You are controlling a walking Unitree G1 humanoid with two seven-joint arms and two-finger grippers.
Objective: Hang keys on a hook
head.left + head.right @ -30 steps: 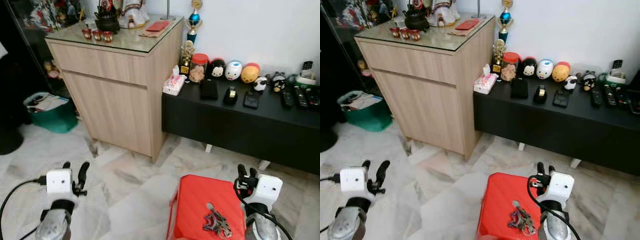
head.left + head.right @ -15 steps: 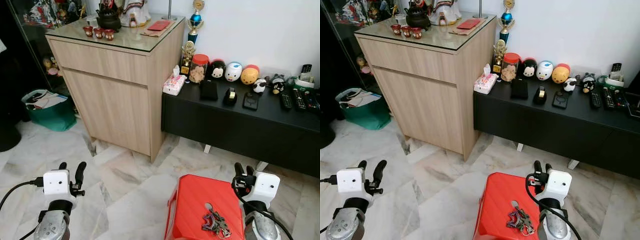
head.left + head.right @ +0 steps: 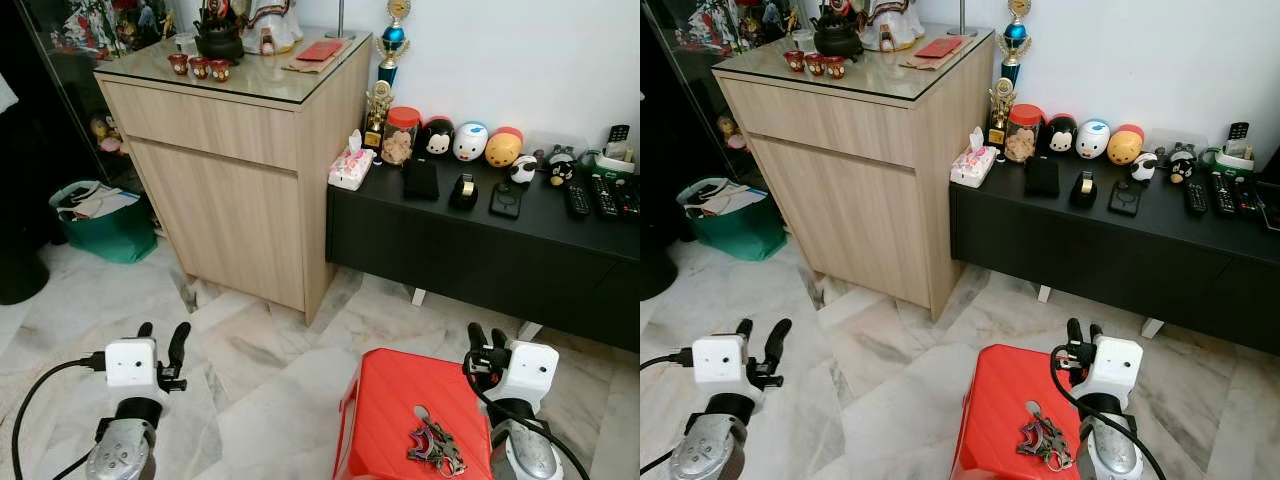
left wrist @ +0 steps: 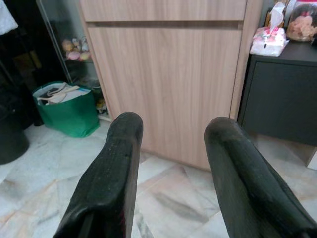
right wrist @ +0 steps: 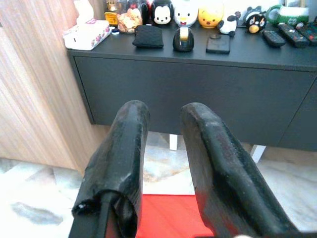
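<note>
While I look down from the head camera, the keys (image 3: 433, 446) lie in a loose bunch on top of a red stool (image 3: 390, 400) near the bottom edge of my view, untouched. My right gripper (image 3: 485, 337) hovers just beside the stool's right edge, above and behind the keys; its two black fingers (image 5: 130, 148) stand a narrow gap apart and hold nothing. My left gripper (image 3: 162, 340) hangs over the marble floor (image 3: 260, 370), well apart from the stool, fingers (image 4: 119, 163) spread wider and empty too. Ahead stands a wooden cabinet (image 3: 230, 170) with a glass top, and next to it a low black bench (image 3: 480, 240) against the white wall, carrying a tissue pack (image 3: 349, 168), a jar, round toy figures and remote controls. A green bag (image 3: 100, 225) sits on the floor left of the cabinet.
</note>
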